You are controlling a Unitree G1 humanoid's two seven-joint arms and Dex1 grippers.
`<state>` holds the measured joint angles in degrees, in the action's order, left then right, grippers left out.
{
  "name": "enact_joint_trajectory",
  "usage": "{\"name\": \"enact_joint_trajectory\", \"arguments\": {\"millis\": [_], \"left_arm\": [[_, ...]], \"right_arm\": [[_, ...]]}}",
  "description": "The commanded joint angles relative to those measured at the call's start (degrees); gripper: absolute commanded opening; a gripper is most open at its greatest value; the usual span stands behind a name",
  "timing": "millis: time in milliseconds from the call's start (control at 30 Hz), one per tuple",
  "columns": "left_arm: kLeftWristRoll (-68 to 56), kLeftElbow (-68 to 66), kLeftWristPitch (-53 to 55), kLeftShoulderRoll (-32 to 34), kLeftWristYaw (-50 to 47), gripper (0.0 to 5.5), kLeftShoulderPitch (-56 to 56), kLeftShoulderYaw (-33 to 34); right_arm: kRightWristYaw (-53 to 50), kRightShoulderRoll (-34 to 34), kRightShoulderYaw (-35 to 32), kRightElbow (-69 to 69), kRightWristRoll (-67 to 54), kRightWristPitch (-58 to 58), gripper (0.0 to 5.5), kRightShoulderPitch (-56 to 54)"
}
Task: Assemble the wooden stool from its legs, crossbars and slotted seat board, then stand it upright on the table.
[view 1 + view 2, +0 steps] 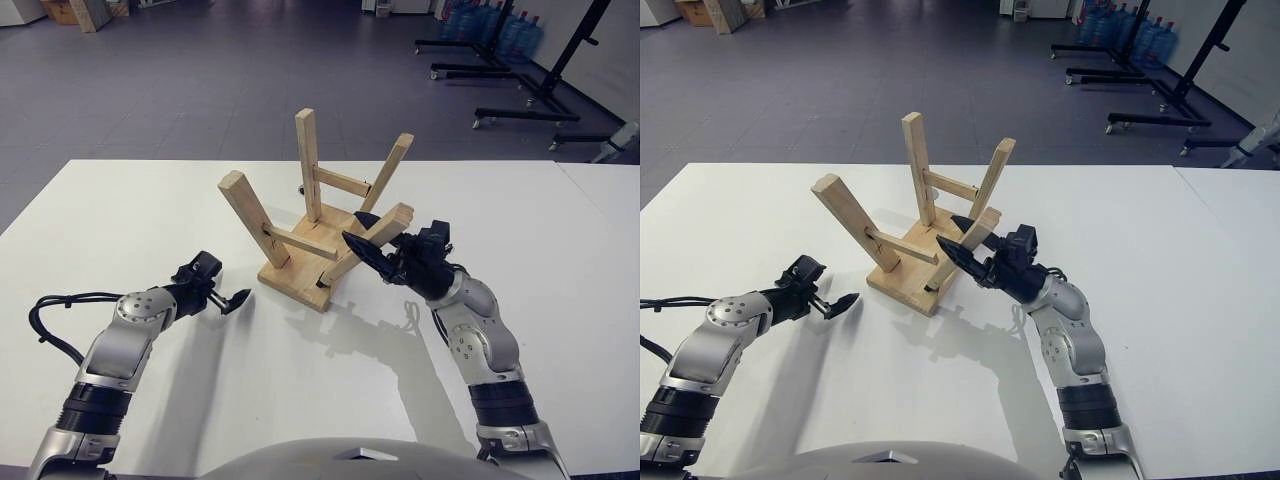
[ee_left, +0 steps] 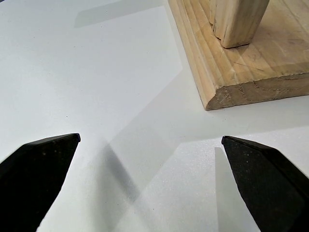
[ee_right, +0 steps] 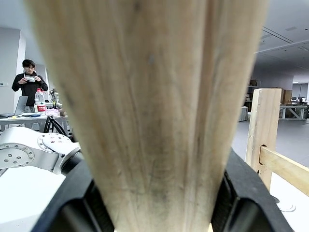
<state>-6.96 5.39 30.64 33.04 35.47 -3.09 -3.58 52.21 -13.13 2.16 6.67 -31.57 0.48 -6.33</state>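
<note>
Nearest us, our left fingers (image 2: 260, 179) hang spread low over the worktop (image 1: 150, 210), just beside the seat board (image 1: 290, 282). Our right fingers (image 1: 368, 256) pinch one leg (image 1: 395, 220) of the upside-down stool (image 1: 310, 160), mid-worktop.

No legible text, label, brand name, number or sign was identified in any view. Nothing readable was recorded on the stool (image 1: 312, 180) or the tabletop (image 1: 120, 220).
</note>
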Motion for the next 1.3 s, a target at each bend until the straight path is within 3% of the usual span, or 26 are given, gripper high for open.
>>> {"name": "enact_joint_trajectory", "arguments": {"millis": [33,467,1300], "left_arm": [[0.4,0.4,0.3,-0.3,-0.4,5.4,-0.4,-0.3],[1.3,0.2,-0.4,-1.0,-0.5,5.4,-0.2,-1.0],[1.9,0.6,0.2,-2.2,-1.2,5.4,-1.8,-1.7]], "right_arm": [[-0.8,-0.4,1.0,0.8,1.8,0.3,2.06,-0.4],[-2.5,-0.4,3.6,4.0,4.5,-2.7,2.06,4.0],[-6.0,-1.6,9.0,1.8,9.5,-1.0,2.06,0.3]]}}
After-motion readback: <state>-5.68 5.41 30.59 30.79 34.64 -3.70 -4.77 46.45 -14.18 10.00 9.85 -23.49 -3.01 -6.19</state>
